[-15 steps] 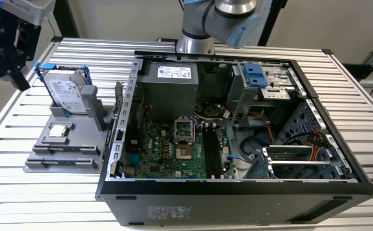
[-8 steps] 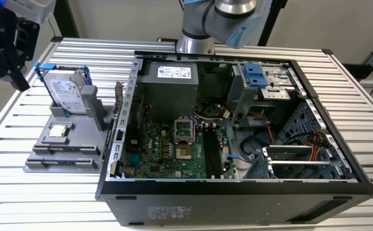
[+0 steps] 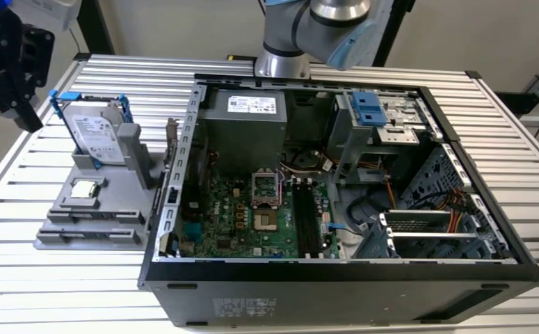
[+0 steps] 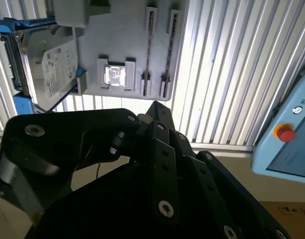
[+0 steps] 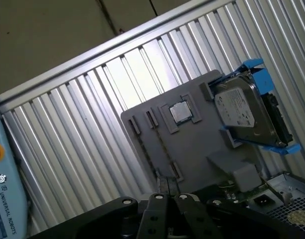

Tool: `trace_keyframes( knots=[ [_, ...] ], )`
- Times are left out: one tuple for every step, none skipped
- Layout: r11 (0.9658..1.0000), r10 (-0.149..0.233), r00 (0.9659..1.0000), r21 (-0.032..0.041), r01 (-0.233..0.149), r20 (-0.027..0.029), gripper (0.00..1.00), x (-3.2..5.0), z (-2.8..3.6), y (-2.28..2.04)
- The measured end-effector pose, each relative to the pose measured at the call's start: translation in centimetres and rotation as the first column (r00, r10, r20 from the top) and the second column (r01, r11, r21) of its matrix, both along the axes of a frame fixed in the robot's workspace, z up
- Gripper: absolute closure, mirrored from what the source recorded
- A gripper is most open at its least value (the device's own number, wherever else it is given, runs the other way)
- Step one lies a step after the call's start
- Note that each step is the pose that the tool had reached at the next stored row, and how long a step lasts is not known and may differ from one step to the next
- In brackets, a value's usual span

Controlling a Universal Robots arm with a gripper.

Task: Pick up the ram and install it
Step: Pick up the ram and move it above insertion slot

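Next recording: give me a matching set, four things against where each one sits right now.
Things:
1 hard drive
2 processor chip
3 motherboard
4 gripper

Places:
A inside the open computer case
B at the exterior view's upper left, beyond the grey holder
C upright in a blue frame on the grey holder
D flat in a square seat on the grey holder

Pairs: 1-C, 2-D, 3-A, 4-B
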State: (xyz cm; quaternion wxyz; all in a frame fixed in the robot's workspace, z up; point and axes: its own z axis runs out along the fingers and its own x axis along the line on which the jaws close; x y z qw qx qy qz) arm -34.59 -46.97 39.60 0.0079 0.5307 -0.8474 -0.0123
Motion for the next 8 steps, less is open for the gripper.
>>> trace_keyframes(
  knots=[
    [0.9999,0.013,0.9999,0.0000,-0.013,0.0000,1.00,0.00,0.00,0.00],
    [0.9997,0.025,0.9997,0.0000,-0.025,0.0000,1.00,0.00,0.00,0.00],
    [0.9993,0.038,0.9993,0.0000,-0.038,0.0000,1.00,0.00,0.00,0.00],
    [0.9987,0.050,0.9987,0.0000,-0.050,0.0000,1.00,0.00,0.00,0.00],
    [0.9980,0.063,0.9980,0.0000,-0.063,0.0000,1.00,0.00,0.00,0.00],
    [0.9970,0.077,0.9970,0.0000,-0.077,0.0001,1.00,0.00,0.00,0.00],
    [0.9960,0.090,0.9960,0.0000,-0.090,0.0000,1.00,0.00,0.00,0.00],
    [0.9949,0.101,0.9949,-0.0001,-0.101,0.0000,1.00,0.00,0.00,0.00]
  ],
)
